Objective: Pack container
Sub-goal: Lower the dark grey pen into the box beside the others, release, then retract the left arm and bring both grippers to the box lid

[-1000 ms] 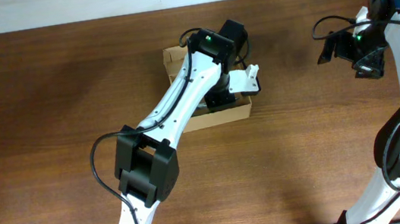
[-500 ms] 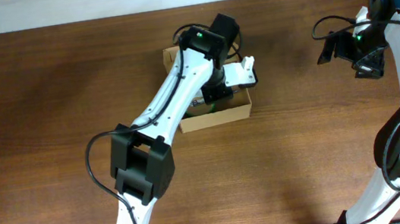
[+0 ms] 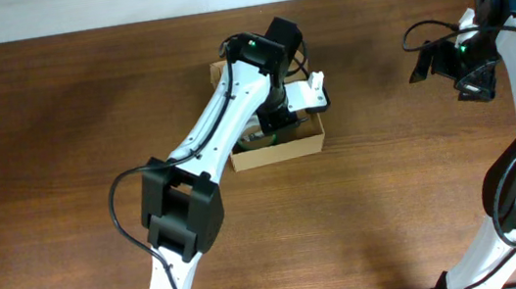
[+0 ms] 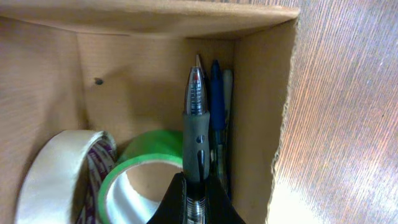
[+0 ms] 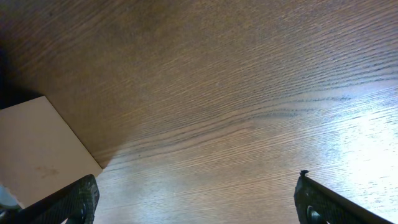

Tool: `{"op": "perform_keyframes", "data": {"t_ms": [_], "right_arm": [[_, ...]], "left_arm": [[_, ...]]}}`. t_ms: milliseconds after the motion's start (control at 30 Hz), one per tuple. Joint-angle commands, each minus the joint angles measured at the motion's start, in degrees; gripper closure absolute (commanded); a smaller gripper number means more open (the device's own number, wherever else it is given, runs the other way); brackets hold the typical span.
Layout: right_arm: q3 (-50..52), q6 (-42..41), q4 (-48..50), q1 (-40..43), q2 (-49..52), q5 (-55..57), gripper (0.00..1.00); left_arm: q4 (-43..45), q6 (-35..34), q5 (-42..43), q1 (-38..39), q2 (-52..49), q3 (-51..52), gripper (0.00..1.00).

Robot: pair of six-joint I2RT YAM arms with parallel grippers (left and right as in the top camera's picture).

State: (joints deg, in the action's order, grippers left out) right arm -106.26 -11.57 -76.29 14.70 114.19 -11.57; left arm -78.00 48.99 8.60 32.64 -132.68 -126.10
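The container (image 3: 278, 150) is a tan cardboard box on the brown table, its inside showing in the left wrist view (image 4: 149, 68). My left gripper (image 4: 196, 198) reaches into it from above (image 3: 279, 112) and is shut on a grey pen (image 4: 196, 118) with a clear tip, held over the box's right side. A blue pen (image 4: 216, 102) and another pen lie against the right wall. A green tape roll (image 4: 134, 177) and a white tape roll (image 4: 56, 174) lie in the box. My right gripper (image 5: 196, 202) is open and empty over bare table at the far right (image 3: 460, 65).
The box's right wall (image 4: 258, 124) stands close beside the held pen. A pale flat board corner (image 5: 37, 149) shows at the left of the right wrist view. Bare wood (image 3: 393, 197) lies between the box and the right arm.
My left arm has shifted slightly up and left over the box, still holding the pen. The right arm has not moved.
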Motion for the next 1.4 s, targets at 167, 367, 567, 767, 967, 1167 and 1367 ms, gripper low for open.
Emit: {"op": "perform_keyframes", "data": {"t_ms": [167,367,567,767,967,1167,1367], "right_arm": [[0.15,0.11,0.02,0.33,0.26,-0.46,0.01],[0.15,0.13,0.02,0.33,0.26,-0.46,0.01],[0.15,0.13,0.02,0.33,0.26,-0.46,0.01],[0.15,0.11,0.02,0.33,0.26,-0.46,0.01],[0.15,0.11,4.11,0.33,0.26,-0.48,0.01],[0.15,0.11,4.61,0.33,0.26,-0.72,0.01],[0.15,0.13,4.74,0.33,0.26,-7.93,0.50]], "left_arm": [[-0.02,-0.79,1.29,-0.09,-2.29,0.61,0.97],[0.57,-3.15,1.27,-0.09,-2.36,0.61,0.55],[0.70,-7.13,0.98,-0.09,-0.92,0.59,0.45],[3.67,-14.88,-4.28,-0.76,8.70,0.59,0.45],[6.86,-21.79,-5.03,-6.16,23.87,0.59,0.45],[10.21,-33.68,-5.05,-20.70,33.16,0.59,0.44],[11.56,-46.86,2.56,-38.18,28.96,4.50,0.87]]}}
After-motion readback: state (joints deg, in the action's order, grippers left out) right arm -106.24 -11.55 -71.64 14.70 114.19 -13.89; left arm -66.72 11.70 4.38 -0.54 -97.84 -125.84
